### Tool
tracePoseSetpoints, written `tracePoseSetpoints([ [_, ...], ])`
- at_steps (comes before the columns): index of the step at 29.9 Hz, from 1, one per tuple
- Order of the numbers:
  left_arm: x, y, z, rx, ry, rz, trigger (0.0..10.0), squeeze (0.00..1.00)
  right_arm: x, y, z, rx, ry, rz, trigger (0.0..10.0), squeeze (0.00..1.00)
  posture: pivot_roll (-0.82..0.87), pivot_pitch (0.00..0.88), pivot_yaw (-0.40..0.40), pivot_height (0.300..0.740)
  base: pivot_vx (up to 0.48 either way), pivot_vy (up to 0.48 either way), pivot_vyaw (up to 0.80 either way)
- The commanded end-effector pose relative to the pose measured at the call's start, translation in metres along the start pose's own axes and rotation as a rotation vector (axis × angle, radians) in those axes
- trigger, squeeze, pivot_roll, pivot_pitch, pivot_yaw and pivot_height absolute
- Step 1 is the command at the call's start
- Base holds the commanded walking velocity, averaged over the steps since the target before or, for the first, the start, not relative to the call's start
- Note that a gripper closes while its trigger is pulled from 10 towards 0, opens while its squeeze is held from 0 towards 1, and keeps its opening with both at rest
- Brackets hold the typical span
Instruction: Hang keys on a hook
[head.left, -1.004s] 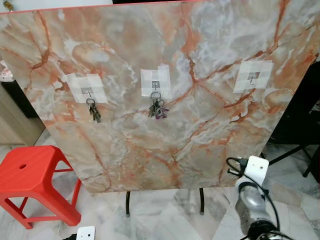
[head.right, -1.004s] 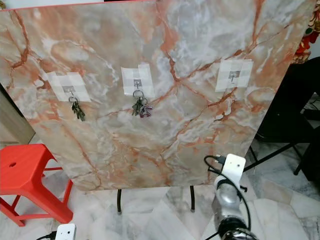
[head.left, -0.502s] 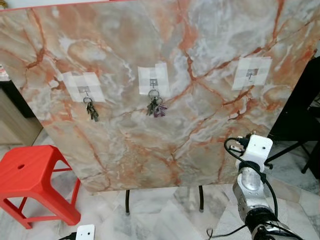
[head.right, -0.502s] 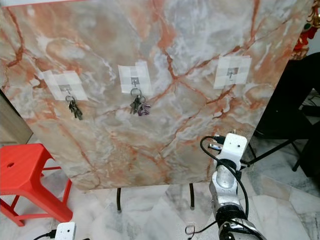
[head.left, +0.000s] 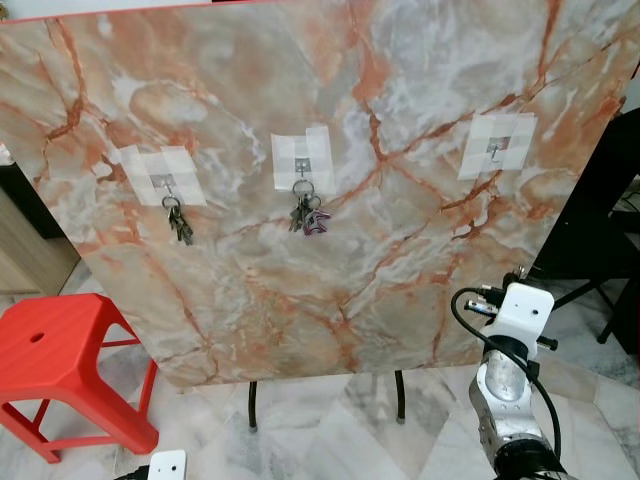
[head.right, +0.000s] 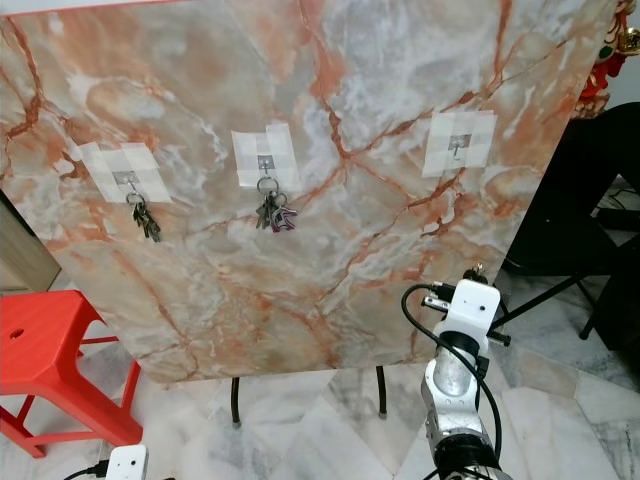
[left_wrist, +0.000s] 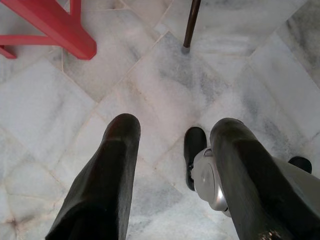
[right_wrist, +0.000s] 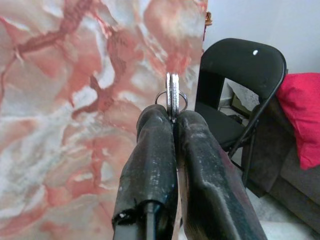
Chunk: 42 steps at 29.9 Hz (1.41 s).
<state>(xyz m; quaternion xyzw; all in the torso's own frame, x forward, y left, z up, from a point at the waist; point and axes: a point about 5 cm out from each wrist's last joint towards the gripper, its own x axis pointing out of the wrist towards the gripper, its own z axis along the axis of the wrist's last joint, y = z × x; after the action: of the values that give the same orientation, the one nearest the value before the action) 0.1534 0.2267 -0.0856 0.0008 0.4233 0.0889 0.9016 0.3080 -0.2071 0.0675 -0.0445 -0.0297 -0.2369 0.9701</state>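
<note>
A set of keys (right_wrist: 171, 95) on a ring is pinched between the closed fingers of the right claw (right_wrist: 172, 120), held up near the lower right corner of the upright marble-patterned board (head.left: 330, 300); the empty hook (head.left: 495, 150) is seen on its taped patch near the board's right edge, well above the raised right arm (head.left: 505, 385). Two other key bunches (head.left: 310, 215) are hung from the middle and left hooks; the left claw (left_wrist: 172, 145) is held open over the tiled floor (left_wrist: 165, 80), beside a red stool (head.left: 60, 350).
</note>
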Motion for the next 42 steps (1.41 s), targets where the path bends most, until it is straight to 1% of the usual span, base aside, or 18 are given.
tracePoseSetpoints([
  [1,-0.002,0.003,-0.007,0.004,0.028,0.005,10.0,0.0,0.003,0.006,0.008,0.014,-0.02,0.008,10.0,0.0,0.04,0.0,0.035,0.74,0.0,0.0,0.0],
  [5,-0.002,0.004,-0.008,0.001,0.033,0.007,10.0,0.0,0.004,0.008,0.011,0.023,-0.028,0.009,10.0,0.0,0.03,0.0,0.034,0.74,0.0,0.0,0.0],
  [13,-0.003,0.007,-0.009,-0.003,0.035,0.011,10.0,0.0,0.002,0.011,0.01,0.024,-0.017,0.028,10.0,0.0,0.04,0.0,0.03,0.74,0.0,0.0,0.0],
  [26,-0.003,0.004,-0.009,0.01,0.032,0.001,10.0,0.0,0.002,0.014,0.009,0.034,0.005,0.049,10.0,0.0,0.03,0.0,0.026,0.74,0.0,0.0,0.0],
  [30,-0.003,0.003,-0.009,0.013,0.032,-0.003,10.0,0.0,0.001,0.022,0.008,0.039,0.022,0.093,10.0,0.0,0.03,0.0,0.025,0.74,0.0,0.0,0.0],
  [36,-0.003,0.003,-0.009,0.012,0.033,-0.001,10.0,0.0,0.0,0.028,0.006,0.041,0.041,0.134,10.0,0.0,0.04,0.0,0.025,0.74,0.0,0.0,0.0],
  [40,-0.003,0.003,-0.009,0.009,0.033,0.001,10.0,0.0,-0.001,0.031,0.006,0.037,0.046,0.151,10.0,0.0,0.04,0.0,0.024,0.74,0.0,0.0,0.0],
  [42,-0.003,0.003,-0.009,0.007,0.033,0.001,10.0,0.0,-0.001,0.032,0.005,0.02,0.052,0.163,10.0,0.0,0.04,0.0,0.025,0.74,0.0,0.0,0.0],
])
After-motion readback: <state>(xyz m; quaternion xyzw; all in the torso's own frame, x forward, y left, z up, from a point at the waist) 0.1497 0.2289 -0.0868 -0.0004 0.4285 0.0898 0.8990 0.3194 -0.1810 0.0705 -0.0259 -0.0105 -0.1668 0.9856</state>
